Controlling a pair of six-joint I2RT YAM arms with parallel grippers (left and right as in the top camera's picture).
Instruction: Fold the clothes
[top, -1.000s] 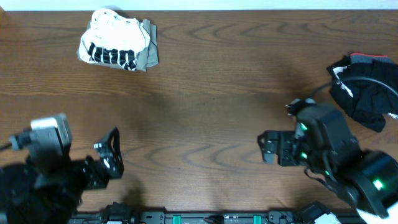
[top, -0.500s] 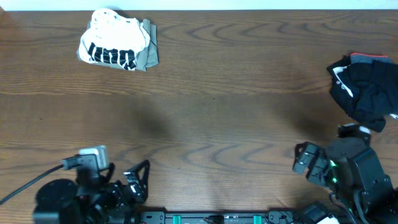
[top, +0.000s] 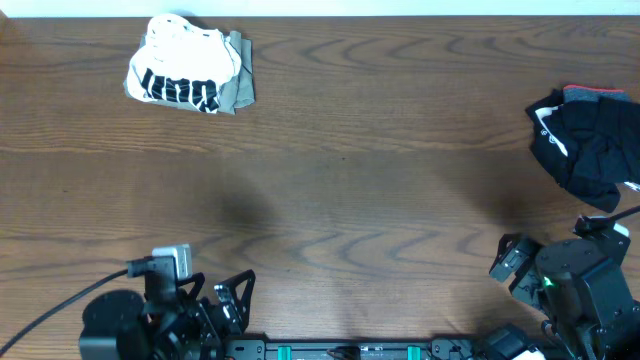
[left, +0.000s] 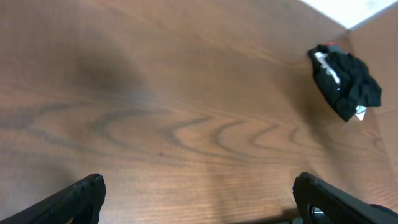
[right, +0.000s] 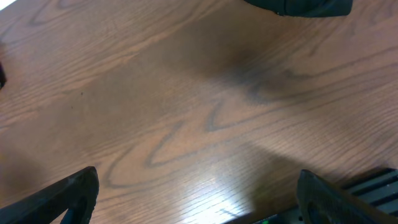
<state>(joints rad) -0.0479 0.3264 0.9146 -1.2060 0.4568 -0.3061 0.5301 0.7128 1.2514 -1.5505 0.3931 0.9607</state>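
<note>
The clothes lie in two places. A folded white T-shirt with a black block print rests on a khaki garment at the far left of the table. A crumpled black bundle lies at the far right; it also shows in the left wrist view as the black bundle and at the top edge of the right wrist view as the black bundle. My left gripper sits open at the near left edge over bare wood. My right gripper is open at the near right edge, holding nothing.
The wooden table stretches between the two piles. A black rail runs along the near edge between the arm bases. The table's far edge meets a pale wall.
Both arms have drawn back toward the near edge of the table, away from the middle. The clothes have not moved, and both grippers stay open.
</note>
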